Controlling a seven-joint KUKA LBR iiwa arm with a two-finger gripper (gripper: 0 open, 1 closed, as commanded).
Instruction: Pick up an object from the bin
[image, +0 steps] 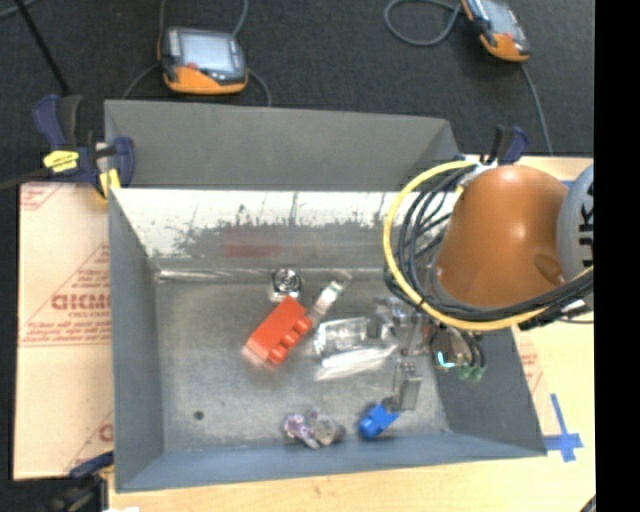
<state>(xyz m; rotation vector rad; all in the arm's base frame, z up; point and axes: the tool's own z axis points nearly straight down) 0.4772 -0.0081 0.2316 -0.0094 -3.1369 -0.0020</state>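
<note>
The bin (135, 340) holds six loose things, one of each kind: an orange studded block (276, 335), a clear packet (348, 346), a small silver cap (287, 281), a short pale tube (328, 295), a blue piece (376, 421) and a purple-grey lump (312, 429).

The end effector (407, 383) reaches in from the right of the frame, under the arm's orange cover (500, 235) and its loops of yellow and black cable (405, 235). It stands in the right part of the floor, at the right end of the packet, with its lower tip just above the blue piece. Whether it is released or clenched cannot be told, and nothing shows as gripped.

The packet is crumpled and see-through, with bright glints. It lies lengthwise across the middle of the floor, just right of the block. The blue piece is small, saturated and blocky. It sits low in the frame, near the foot of the lower wall.

The purple-grey lump lies beside the blue piece to its left, also close to the lower wall. The cap and the tube sit near the foot of the upper wall, above the block. The right wall slopes up just beyond the end effector. The left part of the floor is bare metal, and so is the strip between the block and the lower wall.
</note>
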